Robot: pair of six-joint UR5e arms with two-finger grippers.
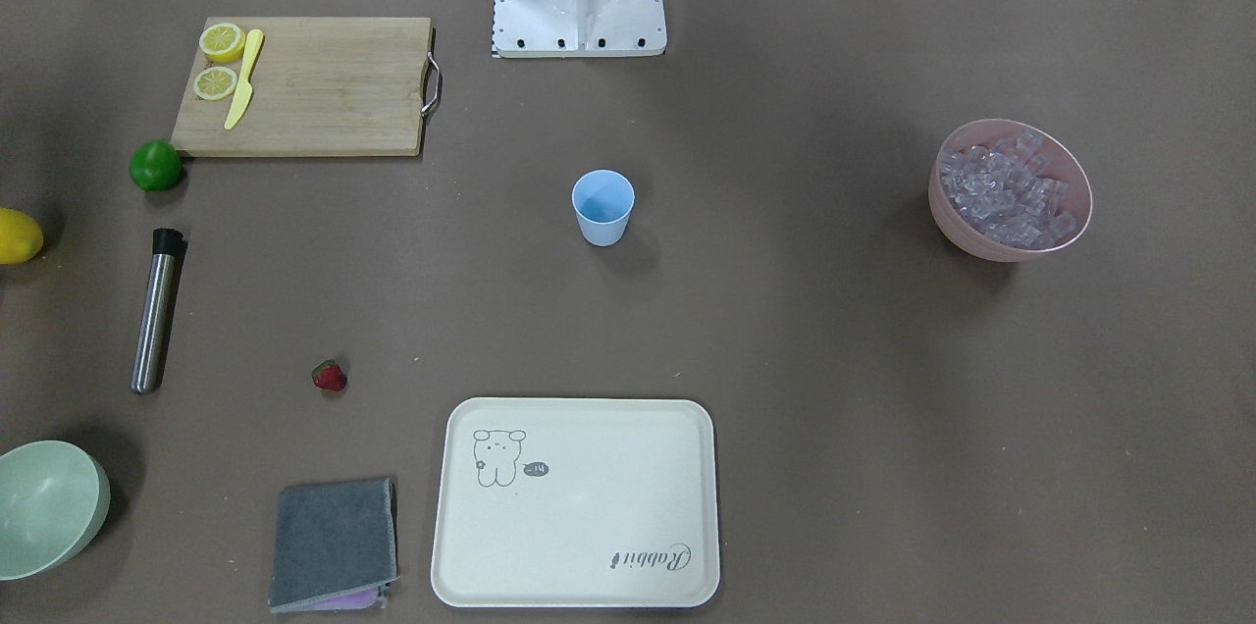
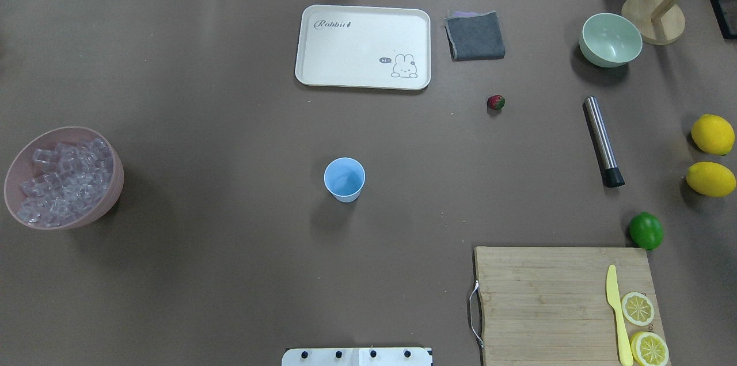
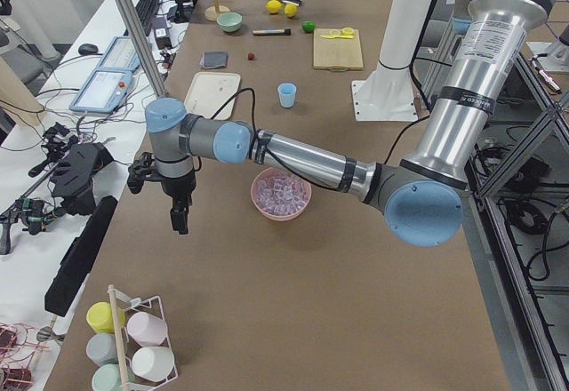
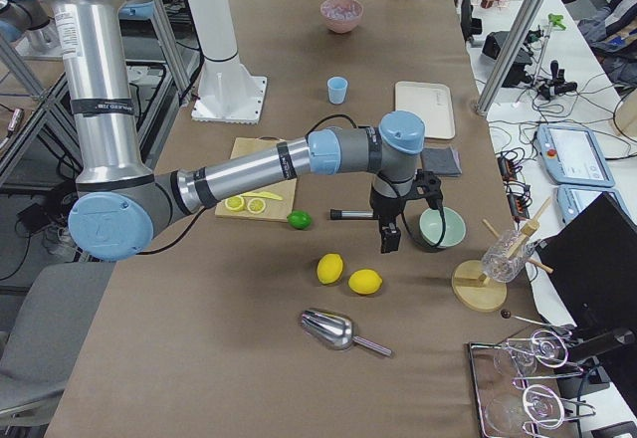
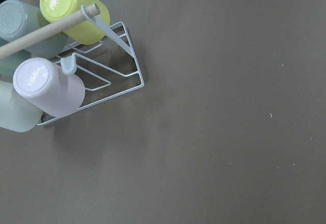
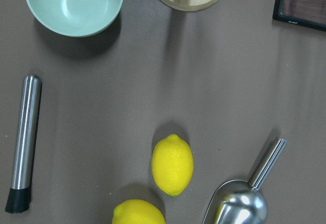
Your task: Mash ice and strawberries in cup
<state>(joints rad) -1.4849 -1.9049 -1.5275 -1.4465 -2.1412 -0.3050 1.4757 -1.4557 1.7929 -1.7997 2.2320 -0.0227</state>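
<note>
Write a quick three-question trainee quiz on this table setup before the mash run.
1. True or false: the cup already holds ice.
2. The strawberry lies: A) on the cutting board, B) on the tray, C) on the bare table.
3. Fill in: the ice sits in the ___.
Key: 1 false, the cup is empty. 2 C. 3 pink bowl.

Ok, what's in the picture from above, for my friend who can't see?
An empty blue cup stands in the middle of a brown table. A pink bowl of ice sits far left, and a strawberry lies near a tray.
</note>
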